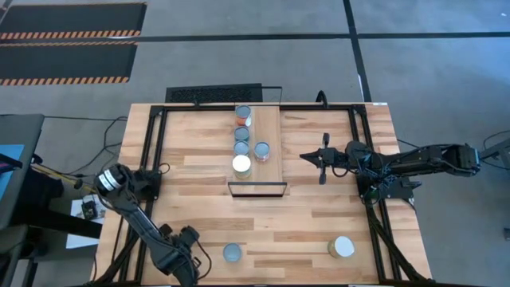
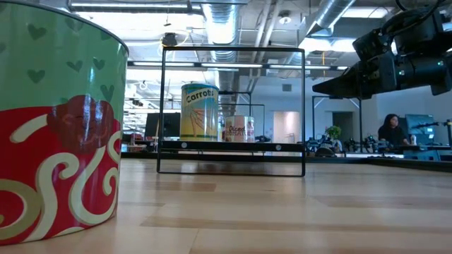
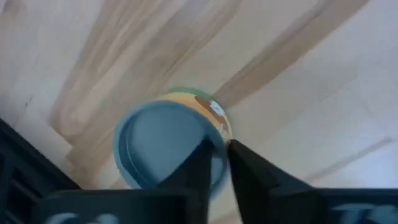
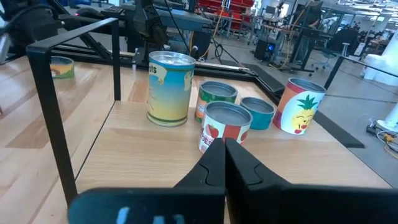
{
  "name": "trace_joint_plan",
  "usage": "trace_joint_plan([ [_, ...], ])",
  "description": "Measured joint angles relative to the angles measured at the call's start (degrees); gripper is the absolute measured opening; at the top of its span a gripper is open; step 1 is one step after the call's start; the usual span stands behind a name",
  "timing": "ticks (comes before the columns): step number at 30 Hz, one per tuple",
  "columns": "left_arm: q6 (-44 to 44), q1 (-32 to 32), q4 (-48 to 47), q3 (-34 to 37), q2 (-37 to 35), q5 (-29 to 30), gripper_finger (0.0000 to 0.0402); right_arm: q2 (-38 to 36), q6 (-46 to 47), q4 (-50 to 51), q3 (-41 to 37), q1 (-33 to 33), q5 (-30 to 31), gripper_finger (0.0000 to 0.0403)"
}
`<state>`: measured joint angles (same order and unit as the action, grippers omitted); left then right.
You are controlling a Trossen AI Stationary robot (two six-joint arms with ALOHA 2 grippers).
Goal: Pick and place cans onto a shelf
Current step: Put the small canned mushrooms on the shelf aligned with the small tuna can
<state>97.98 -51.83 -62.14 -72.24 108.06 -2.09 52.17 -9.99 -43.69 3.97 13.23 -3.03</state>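
Observation:
The shelf (image 1: 256, 151) stands mid-table with several cans on its plank: a tall yellow-blue can (image 4: 169, 87), a green one (image 4: 217, 96), a red one (image 4: 225, 127), a teal one (image 4: 257, 112) and an orange pineapple can (image 4: 300, 106). Two cans stand on the table near its front edge: a silver-topped one (image 1: 232, 253) and a white-lidded one (image 1: 343, 247). My left gripper (image 3: 217, 158) is shut, just left of and above the silver-topped can (image 3: 165, 146), apart from it in the high view. My right gripper (image 1: 307, 156) is shut and raised, right of the shelf, pointing at it.
The shelf's thin black frame (image 4: 46, 93) rises around the plank. Black rails (image 1: 374, 215) run along the table's left and right sides. In the low view a green-and-red can (image 2: 56, 127) stands close to the camera. Bare wood lies between the shelf and the front cans.

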Motion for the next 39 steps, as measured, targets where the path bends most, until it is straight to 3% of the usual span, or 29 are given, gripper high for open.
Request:
trace_joint_plan([
  [4, -2.1, 1.4, -2.5, 0.0, -5.0, 4.2, 0.0008, 0.0, 0.1, 0.0, 0.0, 0.0, 0.0, 0.0011],
  [11, -9.6, 7.6, -10.7, 0.0, -20.5, 19.3, 0.0002, 0.0, 0.5, 0.0, 0.0, 0.0, 0.0, 0.0011],
  [15, -24.3, 17.2, -12.0, -0.1, -29.1, 24.0, 0.0001, 0.0, 0.6, 0.0, 0.0, 0.0, 0.0, 0.0011],
  [20, -50.8, 34.9, -8.4, -1.7, -33.8, 23.7, 0.0000, 0.0, 0.6, 0.0, 0.0, 0.0, 0.0, 0.0011],
  [25, -75.9, 52.2, 0.7, -6.5, -32.5, 17.8, 0.0000, 0.0, 0.6, 0.0, 0.0, 0.1, 0.1, 0.0011],
  [29, -88.0, 62.1, 3.7, -11.7, -27.6, 12.7, 0.0000, 0.0, 0.5, 0.5, 0.0, 0.1, 0.1, 0.0011],
  [33, -97.3, 66.6, 3.2, -18.5, -19.9, 11.2, 0.0000, 0.0, 0.5, 1.3, 0.0, 0.1, 0.2, 0.0011],
  [39, -105.0, 68.1, 3.2, -29.6, -8.1, 9.4, 0.0000, 0.0, 0.5, 1.4, 0.0, 0.1, 0.3, 0.0011],
])
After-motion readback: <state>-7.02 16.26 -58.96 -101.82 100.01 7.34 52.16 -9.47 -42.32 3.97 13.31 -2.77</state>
